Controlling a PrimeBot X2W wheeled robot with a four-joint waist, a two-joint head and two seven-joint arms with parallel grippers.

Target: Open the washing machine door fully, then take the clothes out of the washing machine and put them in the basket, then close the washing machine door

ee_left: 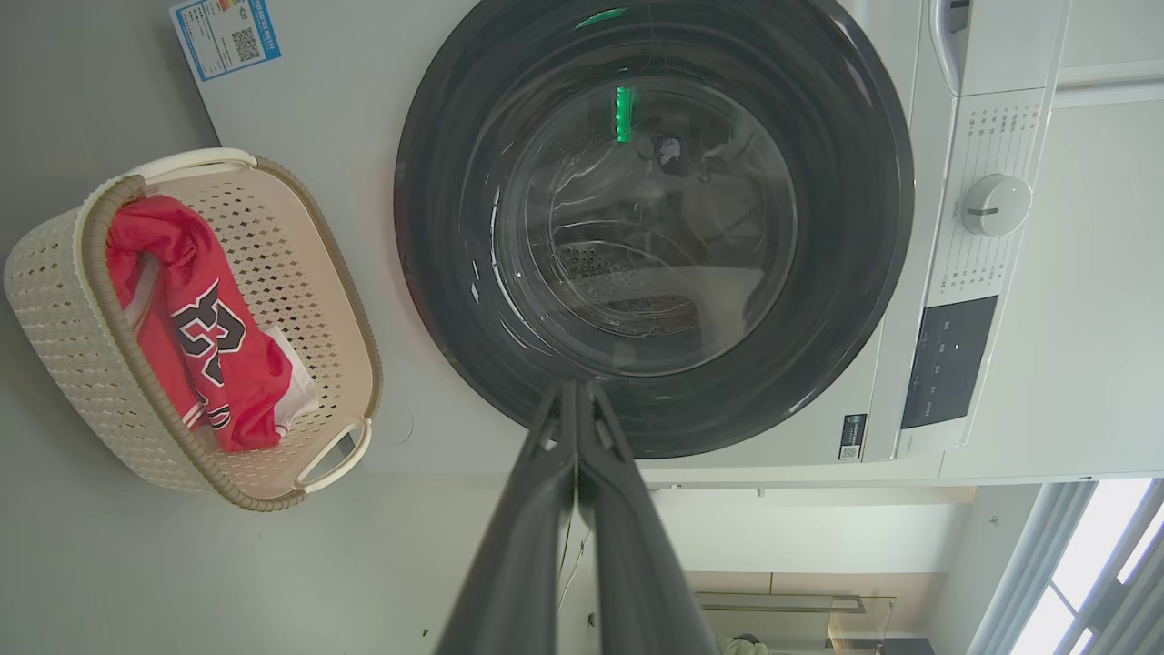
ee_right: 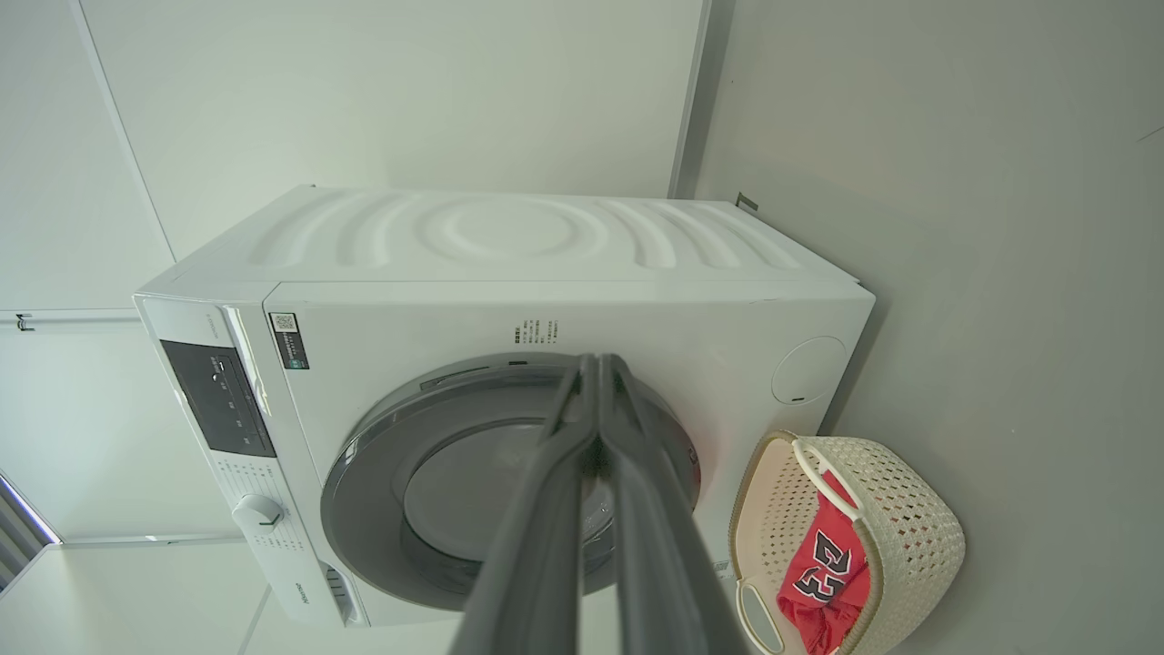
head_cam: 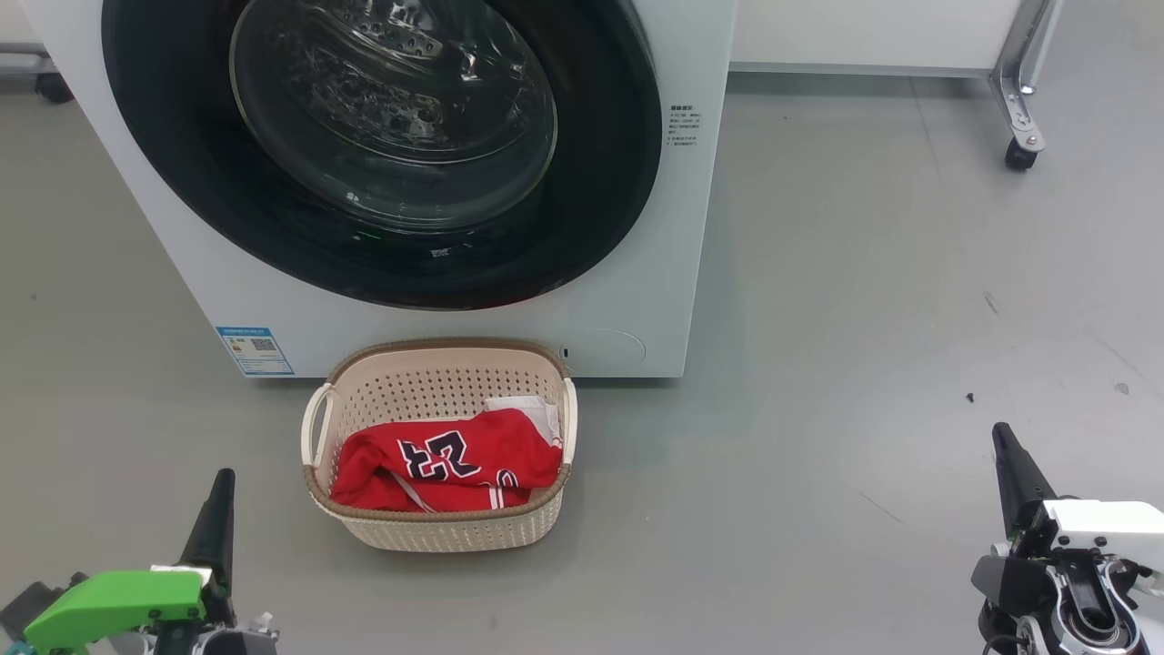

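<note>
The white washing machine (head_cam: pixel 455 327) stands ahead with its round black-rimmed door (head_cam: pixel 382 136) shut flat against the front. On the floor before it sits the cream basket (head_cam: pixel 436 528), holding the clothes (head_cam: pixel 446 459): a red jersey numbered 23 and a white piece behind it. My left gripper (head_cam: pixel 221 482) is at the lower left, shut and empty. At the lower right my right gripper (head_cam: pixel 1001 437) is shut and empty too. From the left wrist I see the door (ee_left: pixel 655 227), the basket (ee_left: pixel 55 300) and the fingers (ee_left: pixel 527 528) pressed together. The right wrist view gives the machine (ee_right: pixel 509 236) and basket (ee_right: pixel 909 528).
A metal frame leg on a black caster (head_cam: pixel 1020 155) stands at the back right. Bare grey floor (head_cam: pixel 864 364) spreads right of the machine and around the basket. A control panel with a round knob (ee_left: pixel 996 205) lies along the machine's top edge.
</note>
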